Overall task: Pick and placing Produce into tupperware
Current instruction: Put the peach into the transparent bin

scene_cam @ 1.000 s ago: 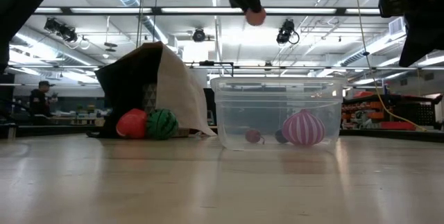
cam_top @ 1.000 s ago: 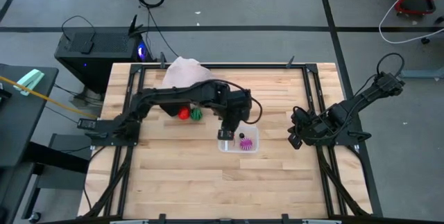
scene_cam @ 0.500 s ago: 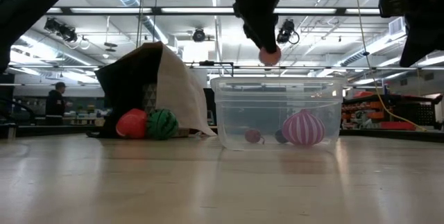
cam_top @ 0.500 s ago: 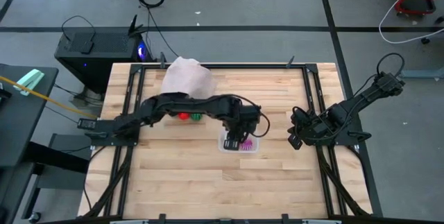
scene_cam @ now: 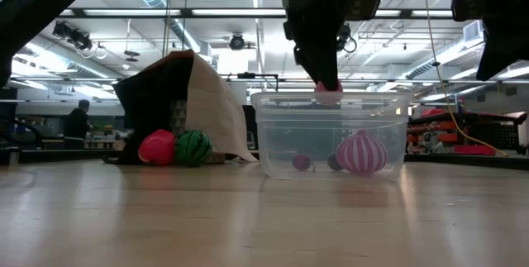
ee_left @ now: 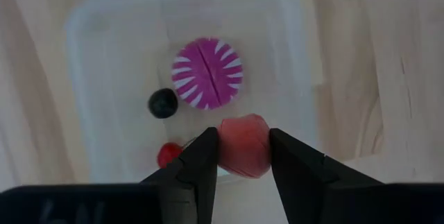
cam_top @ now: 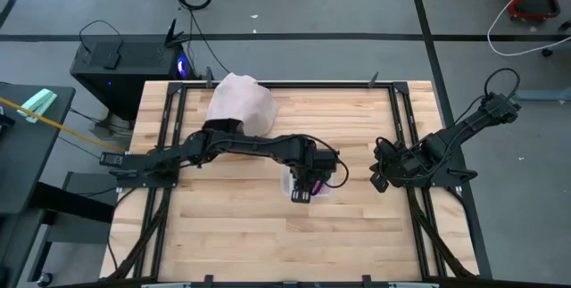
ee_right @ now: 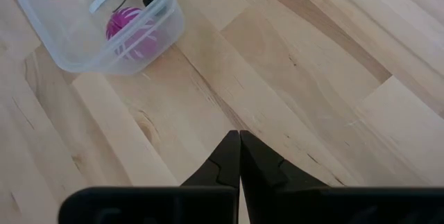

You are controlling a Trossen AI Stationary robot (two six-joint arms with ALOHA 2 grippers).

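Between the left end effector's (ee_left: 241,156) two dark fingers sits a small pink-red produce piece (ee_left: 244,145), clenched on both sides, at abt rim height of the tupperware (scene_cam: 273,135) in the low view. Below & ahead of it, inside the tub: a magenta striped piece (ee_left: 207,72), a small dark ball (ee_left: 163,103) and a tiny red piece (ee_left: 168,154). Grip looks kept on so the piece clears the wall before drop; prob. next step is release, w/ the piece over the tub's near end, so little margin vs the edge.

Off to the side of that end effector, well apart, a red piece (scene_cam: 157,147) & green piece (scene_cam: 193,147) touch each other at the mouth of the pale bag (scene_cam: 216,118) on the counter (cam_top: 357,234), not yet moved.

Right end effector (ee_right: 239,156) waits well apart, fingers pressed together w/ nothing between them, low over bare counter.
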